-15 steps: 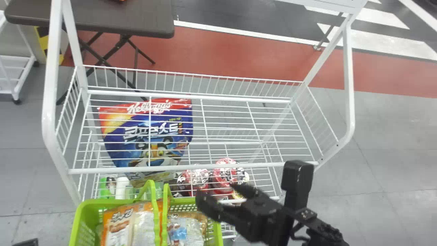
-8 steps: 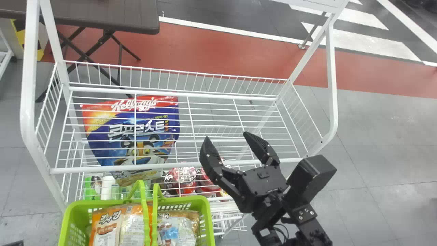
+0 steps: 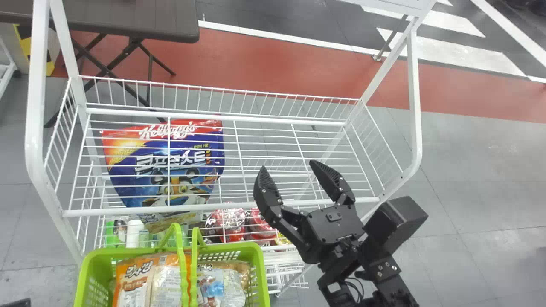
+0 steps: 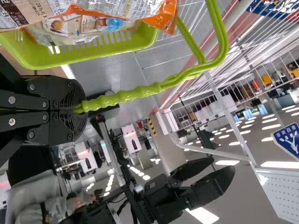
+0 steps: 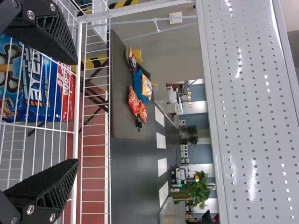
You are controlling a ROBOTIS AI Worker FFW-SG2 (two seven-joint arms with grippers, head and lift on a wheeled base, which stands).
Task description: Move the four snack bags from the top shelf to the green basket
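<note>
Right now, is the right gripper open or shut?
Open: the head and right wrist views show the right gripper with its two fingers spread wide apart and nothing held between them.

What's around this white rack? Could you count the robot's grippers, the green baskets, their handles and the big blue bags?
Left gripper and right gripper: 2
Green basket: 1
Basket handles: 2
Big blue bag: 1
Total: 6
</note>
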